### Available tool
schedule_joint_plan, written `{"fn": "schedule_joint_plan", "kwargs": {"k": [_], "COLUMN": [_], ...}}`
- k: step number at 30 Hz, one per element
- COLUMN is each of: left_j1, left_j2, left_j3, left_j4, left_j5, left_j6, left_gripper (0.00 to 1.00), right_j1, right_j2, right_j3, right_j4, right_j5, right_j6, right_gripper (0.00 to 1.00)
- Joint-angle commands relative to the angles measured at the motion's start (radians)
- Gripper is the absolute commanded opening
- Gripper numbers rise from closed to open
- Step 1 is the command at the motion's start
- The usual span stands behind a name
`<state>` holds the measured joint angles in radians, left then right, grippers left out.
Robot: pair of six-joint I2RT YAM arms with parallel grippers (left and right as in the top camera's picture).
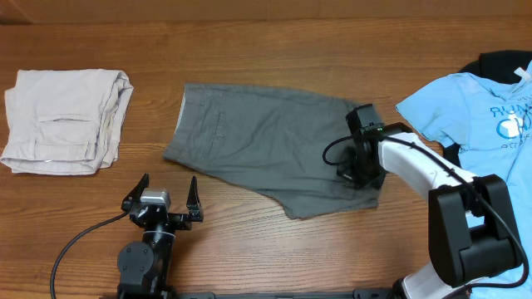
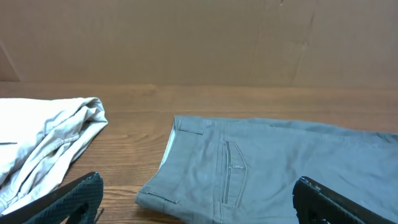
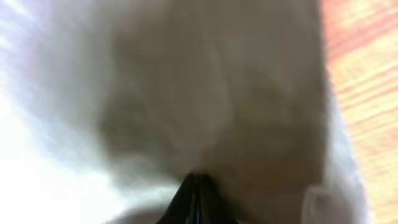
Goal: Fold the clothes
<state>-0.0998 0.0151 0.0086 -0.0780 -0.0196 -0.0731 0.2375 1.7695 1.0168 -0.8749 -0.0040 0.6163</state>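
Note:
Grey shorts (image 1: pixel 266 141) lie spread across the middle of the table, waistband to the left; they also show in the left wrist view (image 2: pixel 261 168). My right gripper (image 1: pixel 359 170) sits at the shorts' right leg end, its fingers pressed together on the grey cloth (image 3: pixel 211 93), which fills the blurred right wrist view. My left gripper (image 1: pixel 166 199) is open and empty near the front edge, in front of the shorts' waistband, its fingers (image 2: pixel 199 199) spread wide.
A folded beige garment (image 1: pixel 66 116) lies at the left, also seen in the left wrist view (image 2: pixel 43 143). A light blue T-shirt (image 1: pixel 478 112) with a dark garment under it lies at the right edge. A cardboard wall stands behind the table.

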Motion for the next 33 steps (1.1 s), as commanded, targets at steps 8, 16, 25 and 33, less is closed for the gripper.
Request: {"fn": "schedule_joint_plan", "kwargs": {"k": [8, 16, 25, 33], "left_j1": [-0.006, -0.006, -0.006, -0.006], "left_j2": [-0.01, -0.01, -0.01, -0.01], "left_j3": [-0.004, -0.004, -0.004, -0.004], "left_j4": [0.004, 0.004, 0.004, 0.004], "left_j5": [-0.006, -0.006, -0.006, -0.005], "left_j6": [-0.01, -0.01, -0.01, -0.01], "left_gripper": [1.0, 1.0, 1.0, 1.0], "right_j1": [-0.023, -0.006, 0.003, -0.003], "right_j2": [-0.075, -0.073, -0.073, -0.051], "right_j3": [0.103, 0.042, -0.094, -0.118], "right_j4": [-0.148, -0.196, -0.064, 0.029], "right_j5": [-0.125, -0.126, -0.125, -0.07], "right_j6": [-0.018, -0.018, -0.004, 0.051], "right_gripper": [0.04, 0.04, 0.04, 0.04]}}
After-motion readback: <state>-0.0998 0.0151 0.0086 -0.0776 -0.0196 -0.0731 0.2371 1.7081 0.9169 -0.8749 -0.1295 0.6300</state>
